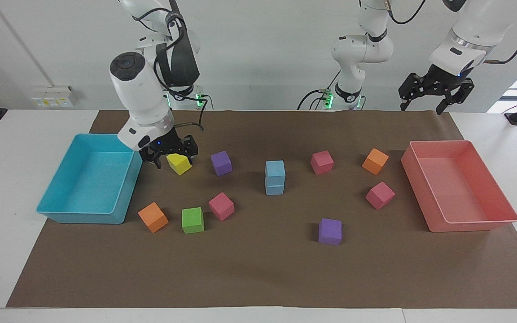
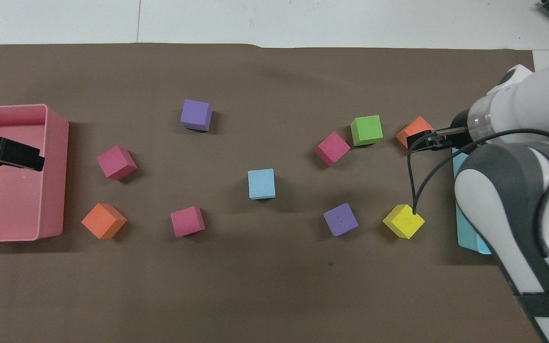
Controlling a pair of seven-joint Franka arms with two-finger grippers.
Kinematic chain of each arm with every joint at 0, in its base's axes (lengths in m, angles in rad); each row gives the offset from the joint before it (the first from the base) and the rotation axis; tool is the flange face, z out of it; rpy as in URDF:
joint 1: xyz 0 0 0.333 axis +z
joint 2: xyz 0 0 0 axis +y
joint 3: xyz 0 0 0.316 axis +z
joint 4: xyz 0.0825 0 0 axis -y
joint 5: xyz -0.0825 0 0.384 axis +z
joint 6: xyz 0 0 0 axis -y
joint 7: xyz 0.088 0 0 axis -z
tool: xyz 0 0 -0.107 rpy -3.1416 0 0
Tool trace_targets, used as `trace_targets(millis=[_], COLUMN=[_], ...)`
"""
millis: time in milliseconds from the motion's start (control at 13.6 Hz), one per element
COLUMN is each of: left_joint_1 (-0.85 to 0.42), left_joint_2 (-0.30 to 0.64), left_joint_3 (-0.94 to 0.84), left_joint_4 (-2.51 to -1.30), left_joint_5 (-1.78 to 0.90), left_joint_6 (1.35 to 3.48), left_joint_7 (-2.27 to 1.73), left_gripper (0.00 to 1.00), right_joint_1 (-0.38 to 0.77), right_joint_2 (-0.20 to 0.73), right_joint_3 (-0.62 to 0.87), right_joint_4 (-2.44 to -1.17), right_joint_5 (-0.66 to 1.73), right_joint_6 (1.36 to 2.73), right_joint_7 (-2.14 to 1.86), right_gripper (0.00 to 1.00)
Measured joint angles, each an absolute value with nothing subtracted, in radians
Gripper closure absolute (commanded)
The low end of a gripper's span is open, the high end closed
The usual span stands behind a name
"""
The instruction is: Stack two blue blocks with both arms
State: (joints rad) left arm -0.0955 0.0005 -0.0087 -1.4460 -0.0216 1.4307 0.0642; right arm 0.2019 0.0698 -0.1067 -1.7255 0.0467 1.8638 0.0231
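the turquoise tray (image 1: 89, 180) is sitting at the right arm's end of the brown mat (image 1: 258, 269). the right gripper (image 1: 169, 154) is hanging low with fingers spread, empty, over the orange cube (image 1: 179, 163) just beside that tray. the two blue blocks (image 1: 275, 177) are standing stacked near the mat's middle. the left gripper (image 1: 435, 92) is waiting high with fingers spread, empty, over the mat's corner by the pink tray (image 1: 458, 185).
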Motion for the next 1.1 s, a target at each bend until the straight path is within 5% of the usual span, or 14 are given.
trace_targets(millis=[1099], left_joint_1=[-0.095], left_joint_2=[0.001], left_joint_3=[-0.009], left_joint_4=[-1.446], left_joint_5=[-0.022], left_joint_6=[1.431], left_joint_7=[0.064], left_gripper=[0.0], right_joint_1=[0.072], right_joint_2=[-0.031], right_joint_3=[-0.11], right_joint_4=[-1.547], right_joint_5=[-0.038], right_joint_6=[1.556], right_joint_7=[-0.052], right_gripper=[0.0])
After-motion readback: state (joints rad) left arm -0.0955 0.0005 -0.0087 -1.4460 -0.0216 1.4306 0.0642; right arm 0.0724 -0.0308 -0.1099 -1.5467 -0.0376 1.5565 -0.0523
